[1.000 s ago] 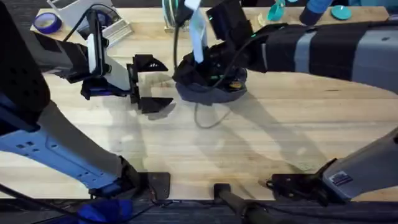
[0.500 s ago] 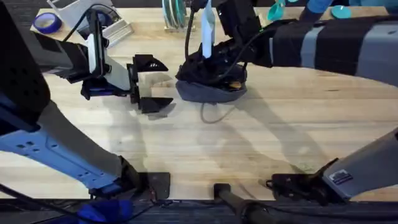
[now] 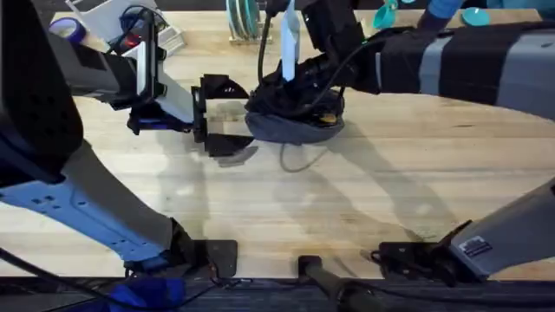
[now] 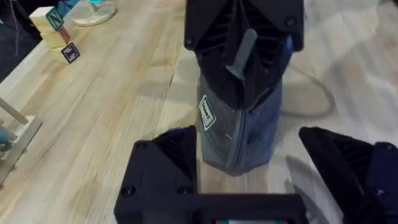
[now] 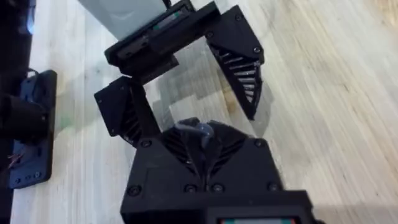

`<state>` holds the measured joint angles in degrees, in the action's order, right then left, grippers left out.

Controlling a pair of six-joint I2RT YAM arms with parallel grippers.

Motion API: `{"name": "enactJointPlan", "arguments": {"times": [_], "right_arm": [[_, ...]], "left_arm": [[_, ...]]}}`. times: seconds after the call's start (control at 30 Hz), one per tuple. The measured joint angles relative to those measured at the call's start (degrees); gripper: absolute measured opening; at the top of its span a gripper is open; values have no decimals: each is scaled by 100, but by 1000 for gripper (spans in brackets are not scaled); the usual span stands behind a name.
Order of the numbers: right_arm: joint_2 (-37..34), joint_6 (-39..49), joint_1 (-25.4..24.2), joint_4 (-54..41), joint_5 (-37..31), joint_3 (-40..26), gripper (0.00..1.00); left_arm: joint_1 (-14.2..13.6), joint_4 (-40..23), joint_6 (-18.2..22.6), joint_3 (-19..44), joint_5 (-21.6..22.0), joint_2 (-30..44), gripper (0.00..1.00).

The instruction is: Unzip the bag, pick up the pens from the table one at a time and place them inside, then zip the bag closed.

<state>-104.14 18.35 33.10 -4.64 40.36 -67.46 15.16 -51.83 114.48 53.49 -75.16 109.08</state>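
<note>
blue-grey fabric bag [image 4: 239, 134], zip pull clamped in right end effector [image 4: 241, 53]; left end effector [image 4: 252, 171] spread apart beside it.

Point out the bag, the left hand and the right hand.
bag [image 4: 239, 134]: left wrist view, on its blue-grey fabric side.
left hand [image 3: 224, 115]: overhead view, midway between its open fingertips.
right hand [image 4: 244, 53]: left wrist view, at its closed fingertips on the bag's top.
</note>
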Motion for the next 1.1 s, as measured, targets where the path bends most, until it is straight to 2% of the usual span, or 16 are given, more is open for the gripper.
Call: {"name": "enactJointPlan", "arguments": {"times": [0.17,0.33,0.7,1.1], "right_arm": [[0,0,0,0,0,0,32],[0,0,0,0,0,0,32],[-2,0,0,-2,0,0,32],[0,-2,0,-11,0,0,32]], "left_arm": [[-1,4,-349,0,-135,0,993],[-24,135,-479,0,-163,0,993],[-398,452,-547,0,-111,0,993],[-400,455,-546,0,-109,0,993]]}}
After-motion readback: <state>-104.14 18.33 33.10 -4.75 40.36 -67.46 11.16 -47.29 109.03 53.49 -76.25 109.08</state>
